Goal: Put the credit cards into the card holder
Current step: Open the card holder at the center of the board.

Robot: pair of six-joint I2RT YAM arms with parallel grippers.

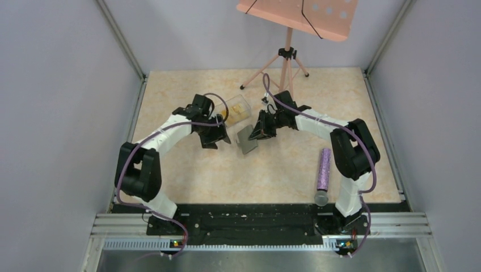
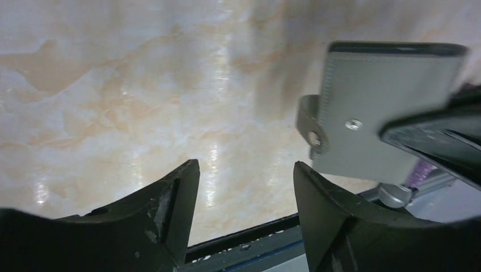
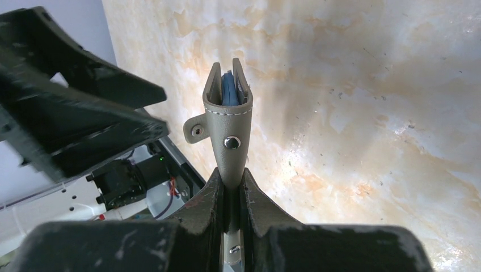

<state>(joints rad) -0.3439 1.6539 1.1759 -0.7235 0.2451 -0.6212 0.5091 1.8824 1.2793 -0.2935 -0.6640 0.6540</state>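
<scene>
From above, the card holder (image 1: 247,139) is just on the near side of the clear box (image 1: 238,107). Left wrist view: the left gripper (image 2: 245,167) is wide and empty. Right wrist view: the right gripper (image 3: 231,178) clamps the card holder, with a blue card (image 3: 228,90) inside. It is likely light and pliable, best held away from its mouth.

Bright, even light; tabletop (image 2: 212,156) glare; left-wrist view blurred, perhaps motion.

I'm seeing a grey card holder (image 3: 228,141) in my black right gripper (image 3: 232,180), blue card (image 3: 228,89) inside, beige marbled table (image 3: 368,113) underneath.
</scene>
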